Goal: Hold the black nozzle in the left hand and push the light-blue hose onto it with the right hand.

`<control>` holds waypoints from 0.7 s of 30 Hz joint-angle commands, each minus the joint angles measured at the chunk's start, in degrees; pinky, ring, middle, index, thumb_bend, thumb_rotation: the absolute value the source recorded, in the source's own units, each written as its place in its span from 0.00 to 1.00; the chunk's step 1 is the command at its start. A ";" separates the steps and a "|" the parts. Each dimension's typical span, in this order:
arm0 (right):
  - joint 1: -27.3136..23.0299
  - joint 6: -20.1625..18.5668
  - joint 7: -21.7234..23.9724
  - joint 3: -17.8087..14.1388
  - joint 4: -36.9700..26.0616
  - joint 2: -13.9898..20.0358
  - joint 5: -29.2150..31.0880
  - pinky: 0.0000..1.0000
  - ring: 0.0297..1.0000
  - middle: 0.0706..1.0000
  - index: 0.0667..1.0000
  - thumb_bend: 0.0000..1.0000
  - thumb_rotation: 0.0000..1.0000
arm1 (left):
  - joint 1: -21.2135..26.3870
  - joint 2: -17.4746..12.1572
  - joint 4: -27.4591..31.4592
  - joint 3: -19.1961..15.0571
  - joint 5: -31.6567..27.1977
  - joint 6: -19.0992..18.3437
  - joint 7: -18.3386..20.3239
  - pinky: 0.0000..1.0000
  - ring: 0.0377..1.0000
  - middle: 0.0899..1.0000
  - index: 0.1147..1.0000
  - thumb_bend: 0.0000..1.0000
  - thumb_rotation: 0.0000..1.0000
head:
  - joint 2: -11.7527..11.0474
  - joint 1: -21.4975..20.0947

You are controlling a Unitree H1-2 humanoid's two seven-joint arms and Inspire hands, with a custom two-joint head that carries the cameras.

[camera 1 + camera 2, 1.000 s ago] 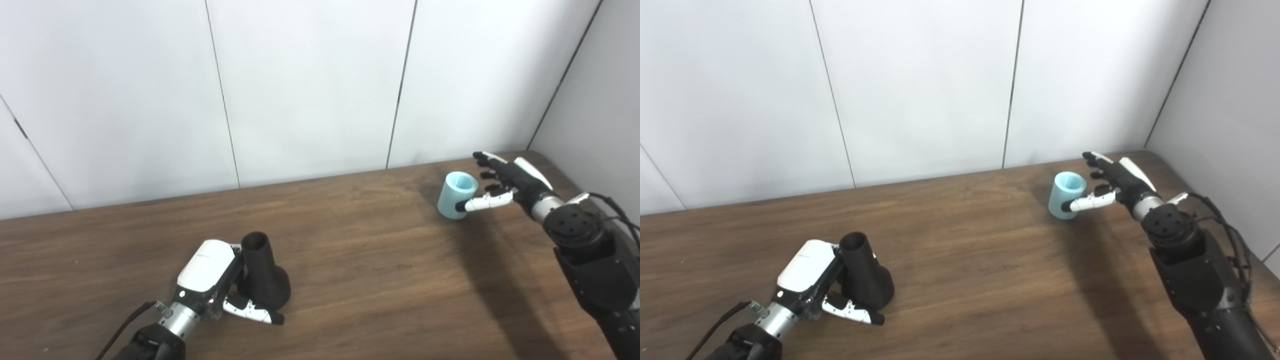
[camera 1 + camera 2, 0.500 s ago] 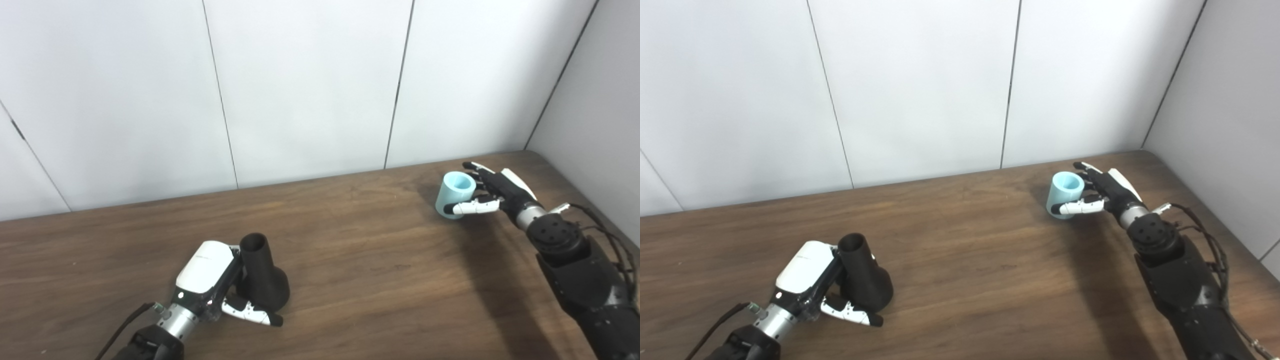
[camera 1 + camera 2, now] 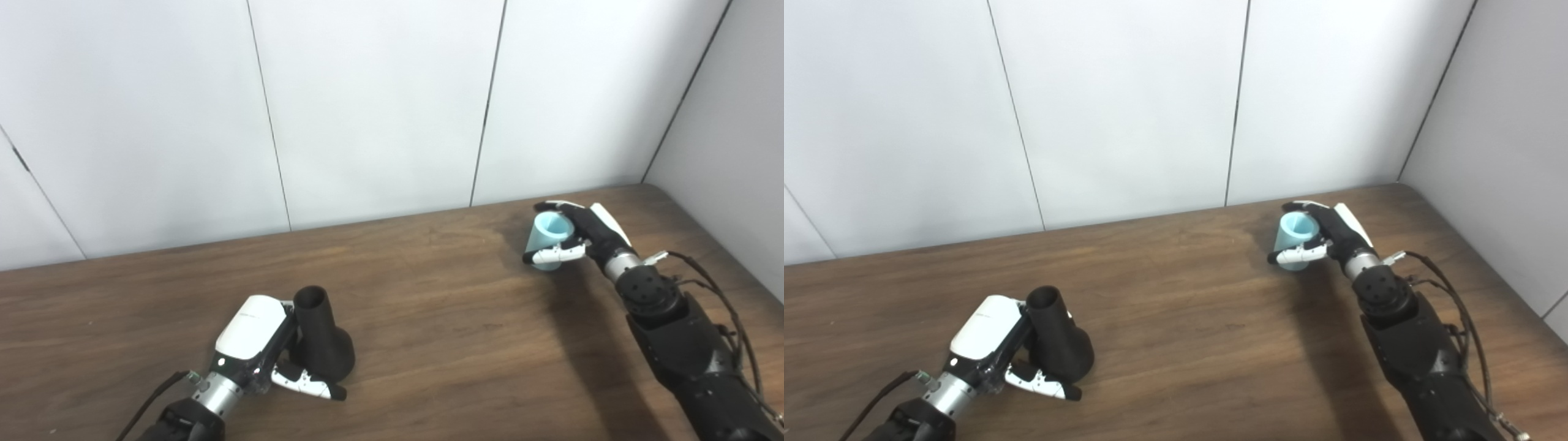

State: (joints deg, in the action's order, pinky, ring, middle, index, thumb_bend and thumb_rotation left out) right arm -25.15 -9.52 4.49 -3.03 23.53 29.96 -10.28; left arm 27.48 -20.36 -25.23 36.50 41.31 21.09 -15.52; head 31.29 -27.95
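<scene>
A: Starting with the biggest thing, the worktop (image 3: 429,318) is bare brown wood, with the two pieces well apart on it: nozzle near the front left, hose far back right.

B: And the arms?

A: Each comes in from its own side. The left hand (image 3: 254,334) sits against the black nozzle (image 3: 321,343), which stands upright on its flared base, open neck up. Its fingers (image 3: 309,384) curl round the base, thumb low at the front, but whether they are truly clamped or only resting there I cannot tell.

B: The right one?

A: The right hand (image 3: 1329,236) has its fingers wrapped over the far side of the light-blue hose (image 3: 1295,240), thumb across the near side, so it looks clamped on that short tube. The tube leans a little, its open mouth facing up and toward the camera.

B: So what does the step call for?

A: I'd judge it is securing the hose before carrying it over. Best to firm the hold round the middle of the tube, leaving one open end free of fingers. Then lift clear, and have the left hand grip the nozzle low, keeping the neck exposed. Line the bore up with the neck before pushing; a skewed push may tip the nozzle.
</scene>
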 commanded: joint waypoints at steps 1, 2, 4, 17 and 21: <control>-2.34 2.76 0.71 0.72 -0.65 0.88 -0.19 0.55 0.59 0.60 0.64 0.75 0.02 | -7.75 -0.46 -5.33 4.07 2.90 0.73 6.01 0.42 0.51 0.36 0.45 0.52 0.00 | 0.28 0.36; -2.33 2.65 0.70 0.76 -1.00 0.84 -0.20 0.49 0.53 0.51 0.56 0.64 0.01 | -7.72 -0.42 -5.41 4.07 2.83 0.93 5.95 0.43 0.52 0.36 0.45 0.52 0.00 | 0.28 0.36; -2.41 3.16 0.95 0.80 -0.67 0.87 0.10 0.38 0.41 0.42 0.49 0.55 0.00 | -7.67 -0.31 -5.56 4.02 2.74 0.97 5.97 0.43 0.52 0.36 0.45 0.52 0.00 | 0.42 0.65; -1.68 6.60 -1.63 0.72 -0.38 -0.09 -0.77 0.35 0.37 0.38 0.48 0.53 0.00 | -7.53 -0.36 -5.15 3.74 2.42 0.05 7.07 0.42 0.49 0.35 0.45 0.52 0.00 | 0.97 1.53; -1.35 8.72 -2.78 0.03 -1.11 -0.86 -0.40 0.36 0.38 0.43 0.51 0.51 0.00 | -7.54 -0.29 -5.09 3.74 2.50 0.07 6.98 0.43 0.50 0.35 0.45 0.52 0.00 | 1.10 2.02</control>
State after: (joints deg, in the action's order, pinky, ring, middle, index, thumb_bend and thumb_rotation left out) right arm -24.73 -3.89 3.15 -2.07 24.40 28.15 -10.65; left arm 27.52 -20.26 -25.24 36.44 41.29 21.22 -15.27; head 32.34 -25.84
